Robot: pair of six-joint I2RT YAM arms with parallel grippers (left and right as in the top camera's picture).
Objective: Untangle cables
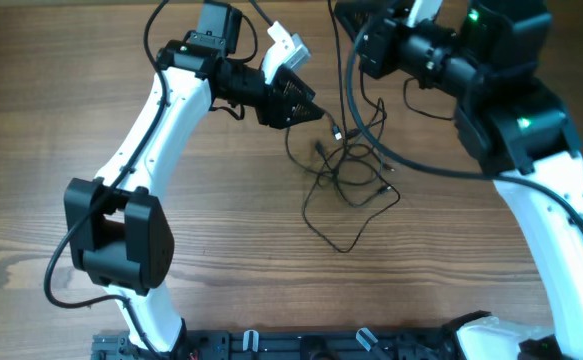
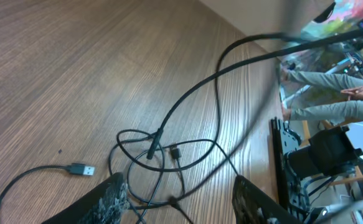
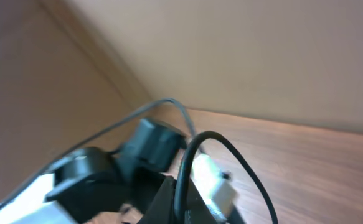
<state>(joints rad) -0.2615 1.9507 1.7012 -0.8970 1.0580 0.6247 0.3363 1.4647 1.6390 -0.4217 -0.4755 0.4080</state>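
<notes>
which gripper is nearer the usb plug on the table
left. the left gripper hovers open right beside the usb plug; the right gripper is shut and much farther away

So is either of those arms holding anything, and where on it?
The right gripper seems to pinch a black cable somewhere along its length, jaws shut. The left gripper hangs open over the tangle, holding nothing.

We note the cables [image 1: 349,170] lying in a loose tangle of thin black loops on the wooden table [image 1: 61,120], the left gripper [image 1: 309,108] poised just beside their upper-left edge, the right arm [image 1: 536,160] bent toward the top edge, its thicker black lead [image 1: 421,165] crossing the tangle.
</notes>
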